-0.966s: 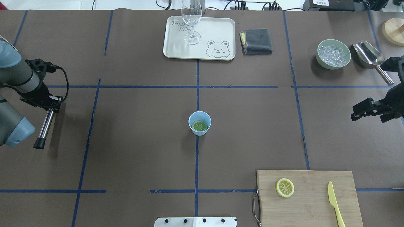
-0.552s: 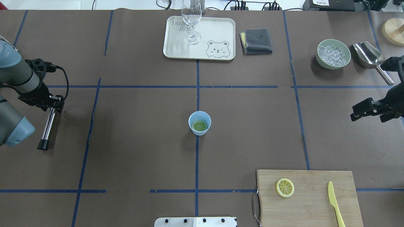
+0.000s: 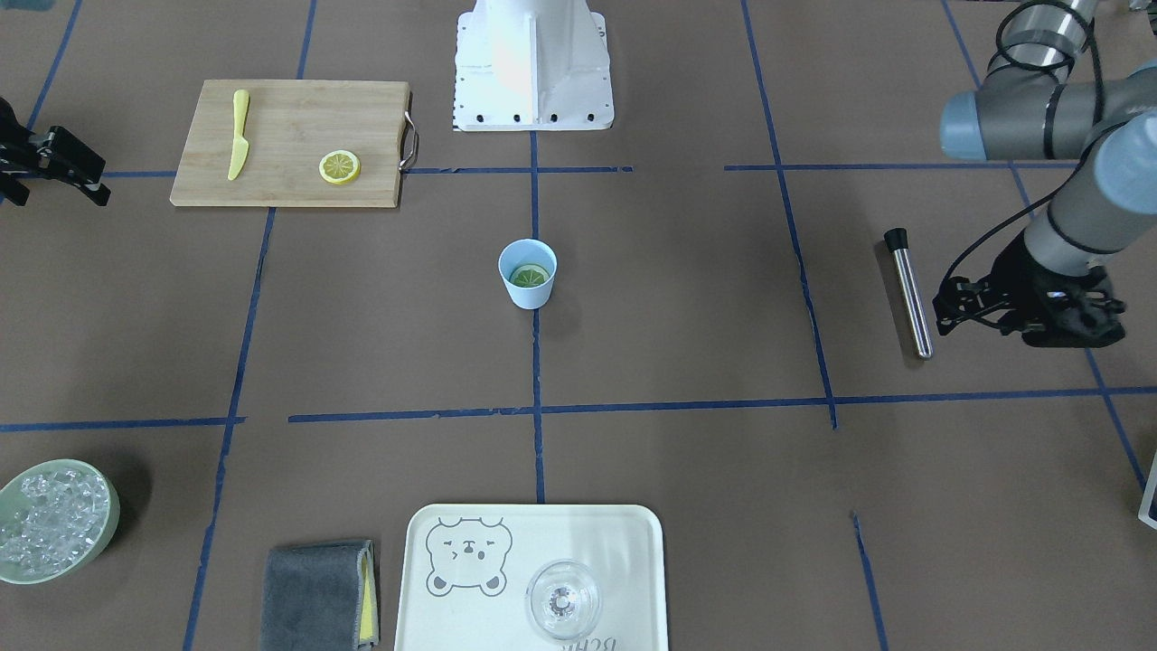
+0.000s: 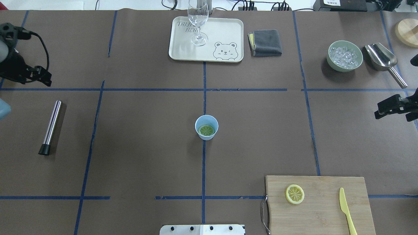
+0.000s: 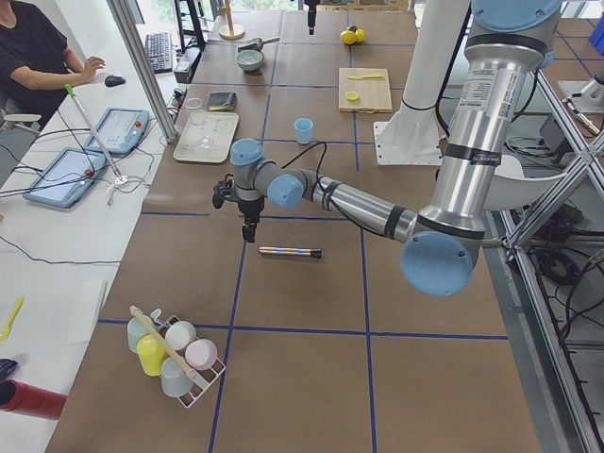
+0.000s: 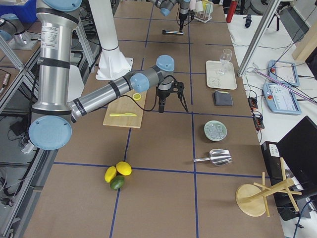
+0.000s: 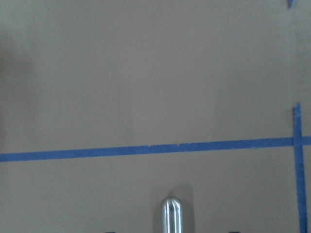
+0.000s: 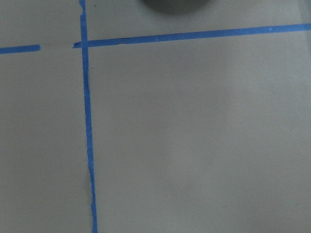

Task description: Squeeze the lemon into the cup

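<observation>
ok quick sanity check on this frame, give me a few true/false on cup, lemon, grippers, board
1. A lemon slice lies inside the cup. True.
2. The left gripper holds the metal rod. False: the rod lies flat on the table, apart from the gripper.
3. The cutting board is bare. False: a second lemon slice and a yellow knife lie on it.
4. The wine glass stands upright on the tray. True.
5. The right gripper is over the cup. False: it hangs near the cutting board, far from the cup, holding nothing.
</observation>
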Robot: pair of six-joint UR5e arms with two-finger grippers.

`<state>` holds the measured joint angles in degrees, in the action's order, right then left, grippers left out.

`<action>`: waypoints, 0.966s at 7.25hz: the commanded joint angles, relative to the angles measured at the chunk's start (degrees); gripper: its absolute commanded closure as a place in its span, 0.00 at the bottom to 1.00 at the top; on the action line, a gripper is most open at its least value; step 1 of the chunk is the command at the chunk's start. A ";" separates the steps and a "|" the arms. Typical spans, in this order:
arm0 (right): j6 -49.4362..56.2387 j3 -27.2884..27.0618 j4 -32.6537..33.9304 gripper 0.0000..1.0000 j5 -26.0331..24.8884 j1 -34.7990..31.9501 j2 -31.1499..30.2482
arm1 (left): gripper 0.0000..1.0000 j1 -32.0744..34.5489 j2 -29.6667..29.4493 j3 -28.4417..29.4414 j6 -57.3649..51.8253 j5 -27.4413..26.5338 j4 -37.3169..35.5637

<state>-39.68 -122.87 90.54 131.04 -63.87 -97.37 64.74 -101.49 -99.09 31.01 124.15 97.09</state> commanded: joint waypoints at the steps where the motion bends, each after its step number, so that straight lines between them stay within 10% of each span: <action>1: 10.78 2.88 0.43 0.00 0.97 -7.02 -2.46 | 0.00 13.67 -0.03 -2.87 -22.36 6.41 -11.08; 7: 41.51 14.14 11.76 0.00 2.36 -22.61 -1.15 | 0.00 20.08 10.42 2.94 -38.58 12.78 -13.95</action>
<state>-0.15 -110.23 101.98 132.44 -85.64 -98.48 84.87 -93.32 -96.23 -7.51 136.65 83.24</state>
